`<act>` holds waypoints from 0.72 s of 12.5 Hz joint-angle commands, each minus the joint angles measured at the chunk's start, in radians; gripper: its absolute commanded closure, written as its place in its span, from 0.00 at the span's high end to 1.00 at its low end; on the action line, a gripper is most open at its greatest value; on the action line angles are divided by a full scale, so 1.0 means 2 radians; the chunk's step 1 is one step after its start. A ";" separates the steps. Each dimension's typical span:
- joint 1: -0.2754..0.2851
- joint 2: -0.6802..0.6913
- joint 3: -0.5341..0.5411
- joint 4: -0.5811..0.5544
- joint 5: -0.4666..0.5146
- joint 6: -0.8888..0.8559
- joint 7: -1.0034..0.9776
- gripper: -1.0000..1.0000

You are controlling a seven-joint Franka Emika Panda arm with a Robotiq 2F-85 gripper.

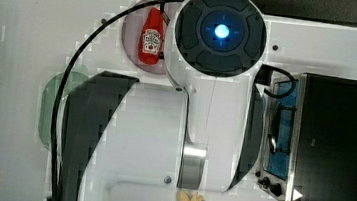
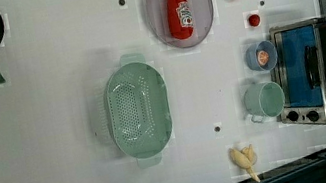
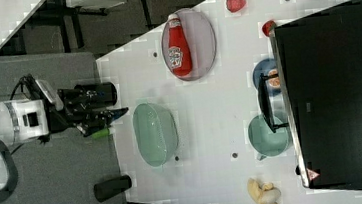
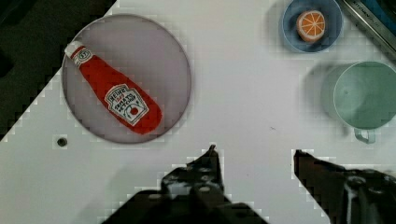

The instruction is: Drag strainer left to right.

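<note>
Pincer [image 4: 254,156] low in the wrist view, its two dark fingers spread apart with only bare white table [image 4: 252,102] between them, gripping nothing. In the right view it hangs at centre-left, off the table edge, near the strainer [image 3: 155,133] but not touching. The strainer sits mid-frame in the left view, well apart from the ketchup bottle [image 2: 177,7] on the plate [image 2: 156,6] at top centre; green mug [image 2: 265,101] at right.

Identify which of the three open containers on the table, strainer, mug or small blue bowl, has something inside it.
The small blue bowl, holding an orange slice. The pale green strainer and green mug hold nothing.
</note>
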 commanded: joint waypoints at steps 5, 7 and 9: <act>0.007 -0.187 0.026 -0.115 0.002 -0.058 0.031 1.00; 0.019 -0.171 0.072 -0.118 0.015 -0.057 0.040 1.00; 0.024 -0.146 0.129 -0.120 0.015 -0.056 0.073 1.00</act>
